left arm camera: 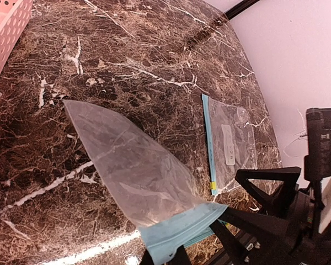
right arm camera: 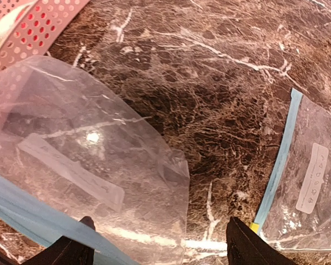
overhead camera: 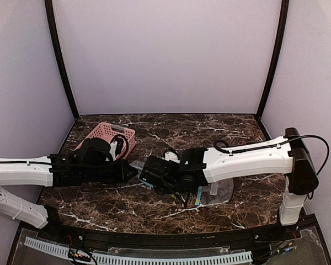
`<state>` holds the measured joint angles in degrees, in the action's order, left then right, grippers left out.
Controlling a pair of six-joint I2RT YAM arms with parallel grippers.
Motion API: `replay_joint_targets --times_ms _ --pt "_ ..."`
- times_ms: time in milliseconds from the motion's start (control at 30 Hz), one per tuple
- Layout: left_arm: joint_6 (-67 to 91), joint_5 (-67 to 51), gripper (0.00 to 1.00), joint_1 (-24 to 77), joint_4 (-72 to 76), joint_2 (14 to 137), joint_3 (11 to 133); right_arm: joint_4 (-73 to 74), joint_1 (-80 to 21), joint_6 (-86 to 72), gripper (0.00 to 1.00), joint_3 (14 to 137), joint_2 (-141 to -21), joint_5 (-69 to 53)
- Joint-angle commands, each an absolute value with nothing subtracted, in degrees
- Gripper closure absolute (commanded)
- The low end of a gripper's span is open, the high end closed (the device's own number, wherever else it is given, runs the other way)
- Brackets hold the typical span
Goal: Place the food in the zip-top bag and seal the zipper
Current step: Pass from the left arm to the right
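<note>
My left gripper [left arm camera: 165,257] is shut on the blue zipper strip of a clear zip-top bag [left arm camera: 133,165], which hangs above the marble table and points up and left. In the top view the bag [overhead camera: 137,164] is a small clear patch between the two grippers at mid-table. My right gripper [right arm camera: 160,246] is open. The bag [right arm camera: 94,160] spreads between and beyond its fingers, and the blue strip crosses in front of the left finger. Of the food, a whitish piece [right arm camera: 3,31], some red and a bit of green show, inside the pink basket [right arm camera: 41,25].
A second zip-top bag [overhead camera: 217,191] lies flat on the table to the right, also seen as a bag [left arm camera: 233,142] with a blue edge [right arm camera: 278,165]. The pink basket [overhead camera: 107,134] stands at the back left, behind my left arm.
</note>
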<state>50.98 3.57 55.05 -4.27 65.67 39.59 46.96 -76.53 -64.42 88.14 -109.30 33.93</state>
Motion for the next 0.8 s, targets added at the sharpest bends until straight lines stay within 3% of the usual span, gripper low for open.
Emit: replay_joint_targets --times_ms 0,233,433,600,767 --pt "51.74 3.93 0.99 55.27 -3.15 64.19 38.65 48.34 -75.14 -67.92 0.21 84.13 -110.74 34.28" --pt "52.20 4.22 0.99 55.21 -2.65 64.09 38.06 45.07 -73.87 -68.42 0.28 80.10 -110.04 30.47" --pt "52.33 3.87 0.99 55.24 -2.55 64.35 37.95 35.25 -72.32 -68.05 0.42 74.03 -106.97 24.44" --pt "52.47 3.87 0.99 55.21 -2.55 64.05 37.42 32.50 -71.86 -68.33 0.61 72.24 -105.83 23.51" --pt "52.01 3.53 0.99 55.20 -3.75 63.54 36.70 32.44 -71.81 -66.15 0.89 72.80 -105.32 24.11"
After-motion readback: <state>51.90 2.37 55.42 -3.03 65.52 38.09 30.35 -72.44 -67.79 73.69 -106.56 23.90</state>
